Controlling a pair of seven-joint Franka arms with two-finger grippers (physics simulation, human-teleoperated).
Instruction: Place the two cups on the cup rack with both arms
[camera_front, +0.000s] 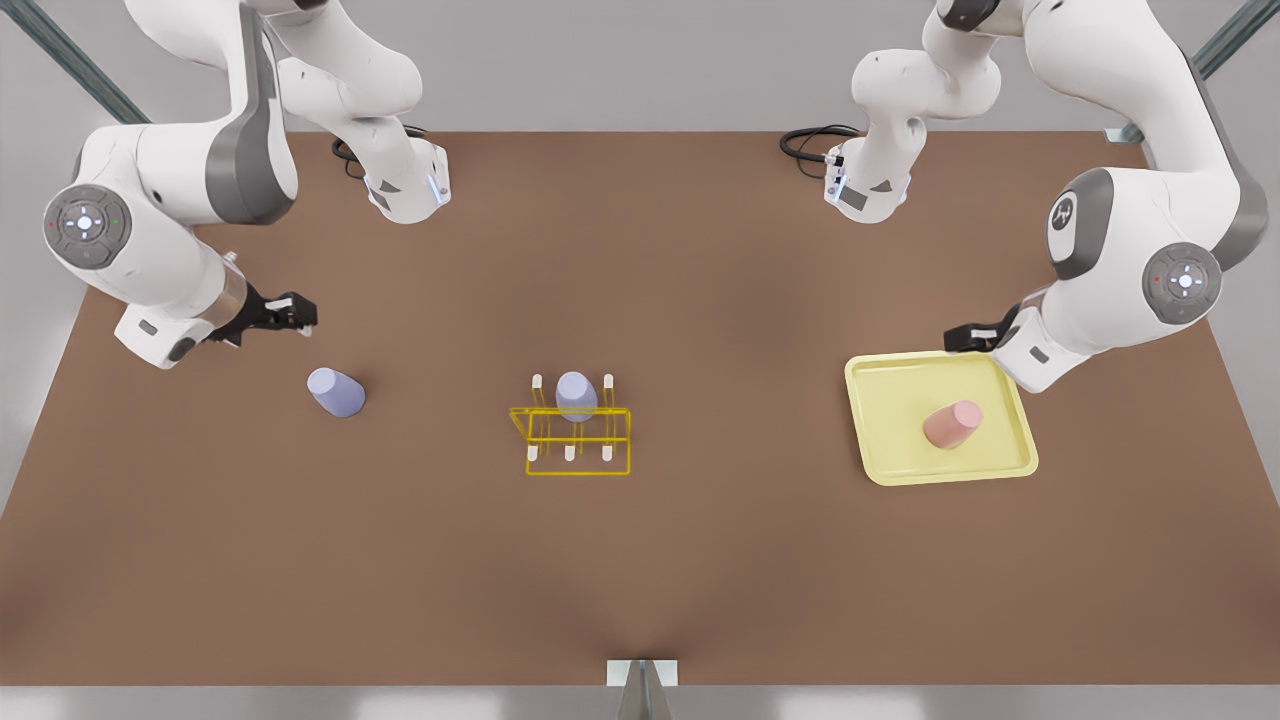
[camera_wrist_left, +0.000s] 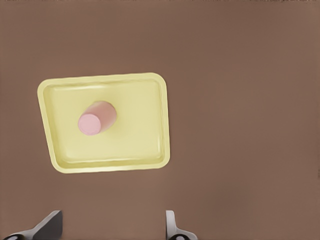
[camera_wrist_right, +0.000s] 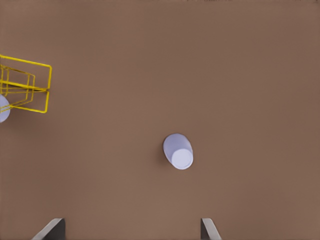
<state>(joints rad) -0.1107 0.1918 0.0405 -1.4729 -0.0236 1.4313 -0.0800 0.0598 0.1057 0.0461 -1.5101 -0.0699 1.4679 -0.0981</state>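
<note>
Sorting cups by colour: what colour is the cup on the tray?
Pink cup, clearest in the left wrist view, on the pale-yellow tray.

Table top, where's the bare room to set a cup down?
The table is bare between the cup rack and the tray, and all along the near edge. The lavender cup stands beside the right tool; the pink cup stands on the tray by the left tool.

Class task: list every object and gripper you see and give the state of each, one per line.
Pink cup: on the yellow tray, upside down.
Lavender cup: on the table, ungripped.
Second lavender cup: on the rack.
Left gripper: open, above the tray.
Right gripper: open, above the lavender cup.
</note>
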